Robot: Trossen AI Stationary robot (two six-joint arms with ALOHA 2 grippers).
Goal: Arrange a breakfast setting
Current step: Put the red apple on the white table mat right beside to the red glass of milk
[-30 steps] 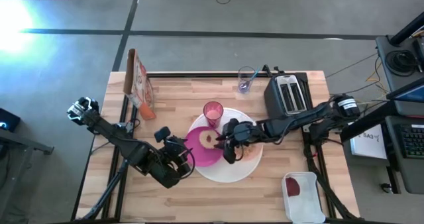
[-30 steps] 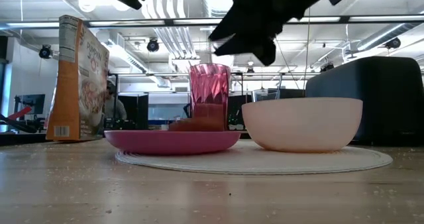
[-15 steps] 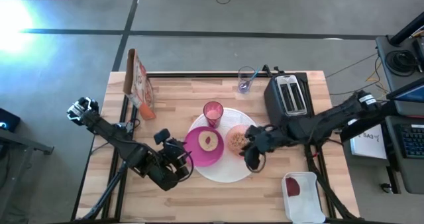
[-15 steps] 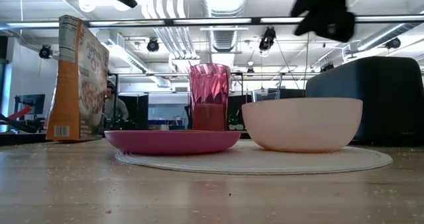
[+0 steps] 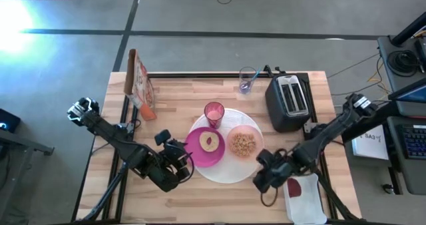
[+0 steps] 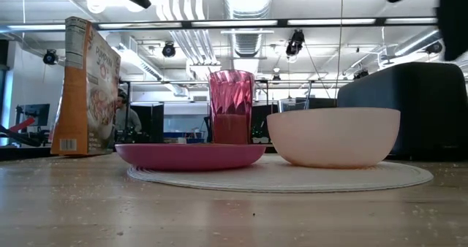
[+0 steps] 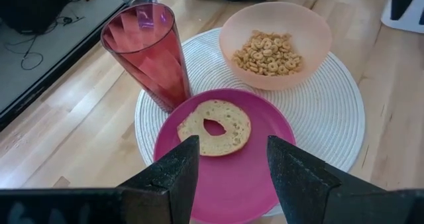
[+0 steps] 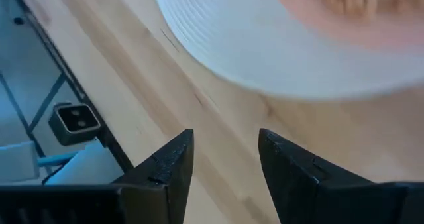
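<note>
At the far left of the high view, a cereal box [image 5: 138,78] stands near the upper left corner of the wooden tabletop [image 5: 173,98]. Lower left of the frame, the left end effector [image 5: 183,164] hangs just beside the left edge of the magenta plate [image 5: 207,148]; in its wrist view its two dark fingers [image 7: 173,174] stand apart with nothing between them.

In the middle sits the breakfast setting. The large white plate [image 5: 229,173] lies flat on the wood, and the magenta plate rests on its left part, carrying a round bagel half [image 5: 210,142]. The pink cup [image 5: 213,113] stands upright at the white plate's upper left edge, just above the magenta plate. To the right of the bagel, the peach bowl [image 5: 243,144] sits on the white plate, filled with cereal rings. From the low view the cup rises behind the magenta plate, and the bowl stands to its right.

Farther up, a clear glass [image 5: 247,80] near the tabletop's top edge holds what looks like a spoon. Right of it stands the black toaster [image 5: 289,102].

Lower right of the frame, the right end effector [image 5: 265,180] hovers off the white plate's lower right edge, fingers [image 8: 165,168] parted and empty over bare wood. Just right of it, a white tub [image 5: 304,196] sits at the tabletop's lower right corner.
</note>
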